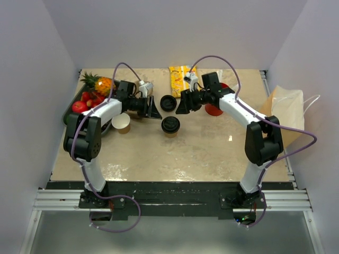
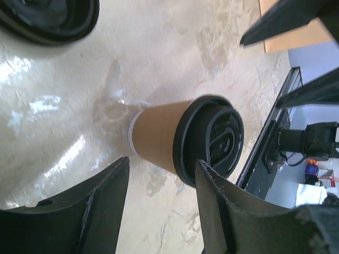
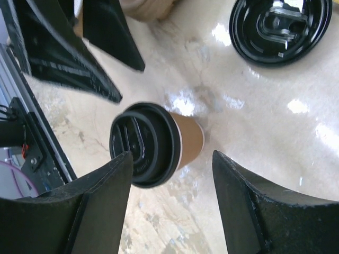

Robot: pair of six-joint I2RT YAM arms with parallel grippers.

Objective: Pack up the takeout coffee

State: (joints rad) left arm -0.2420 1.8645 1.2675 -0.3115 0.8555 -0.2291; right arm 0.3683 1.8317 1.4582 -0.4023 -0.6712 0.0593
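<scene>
Left gripper (image 1: 152, 108) is found with its jaws apart and nothing held, stationed just left of the loose black lid (image 1: 168, 102). Right gripper (image 1: 181, 105) is likewise found spread and empty, just right of that lid. The takeout coffee (image 1: 170, 126) is seen upright on the table (image 1: 212, 153), near the loose black lid on the side towards the arm bases, apart from it. In both wrist views it is seen ahead of the spread fingers and is touched by neither pair. A brown paper bag (image 1: 288, 114) is noted well to the right of the loose black lid and is judged the likely place for packing.

Whether the cup is filled cannot be told. It is judged light if empty, and heavier and apt to spill if not. The paper wall (image 3: 190, 140) is expected to dent under a hard squeeze. The fitted lid (image 2: 209, 140) is expected to be slick and liable to pop off. A moderate hold on the paper wall, below the fitted lid's rim, is recommended.
</scene>
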